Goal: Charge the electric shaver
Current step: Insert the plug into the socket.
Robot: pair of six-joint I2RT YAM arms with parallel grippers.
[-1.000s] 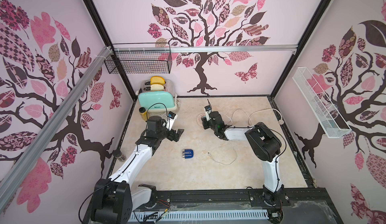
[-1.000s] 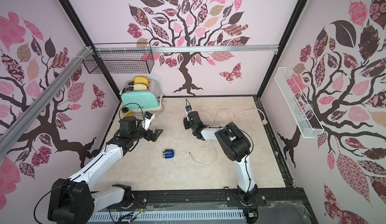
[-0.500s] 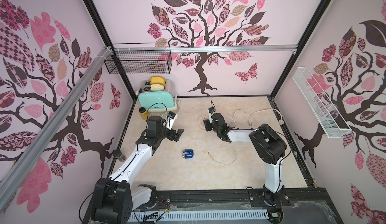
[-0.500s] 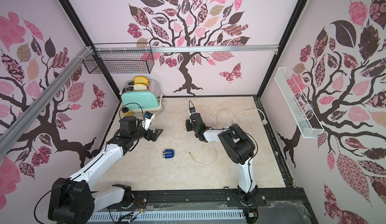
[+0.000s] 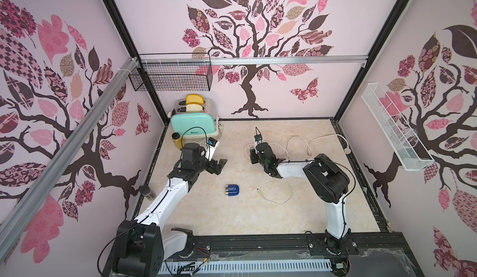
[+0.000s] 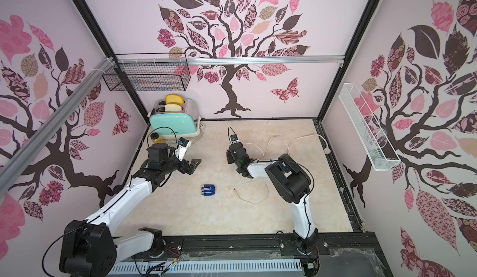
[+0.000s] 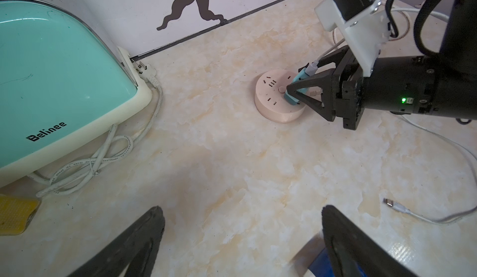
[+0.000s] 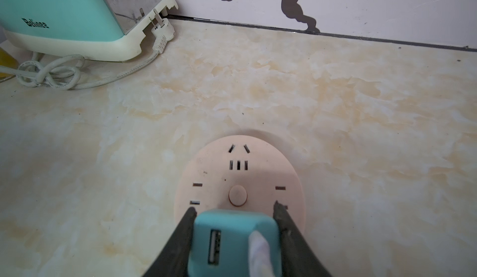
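- Right hand (image 7: 295,82) is clamped on the teal adapter (image 8: 232,239), which leans at a tilt over the near edge of the pink strip (image 7: 271,92). Can't tell if the prongs are in any slots. Pushed down at that angle, I'd guess they miss or jam.
- The strip just lies loose on the tabletop (image 5: 258,219) with nothing pinning it. A sideways shove could slide or tip it instead of seating the plug.
- The white cable (image 8: 260,250) is already plugged into the adapter, right beside one finger. It could snag or get yanked out when the hand lets go.
- Left hand (image 7: 242,208) is spread wide and holding nothing, hovering well above the tabletop.
- The shaver (image 5: 232,190) lies flat between the two arms, well apart from the strip and near the left hand.
- The cable's free end (image 5: 259,190) sits near the shaver, not touching. It's tiny and flat on the surface, so pinching it looks fiddly.
- Tugging that end might drag the adapter loose.
- The shaver looks rounded and slick, so it might squirt out of a pinch.
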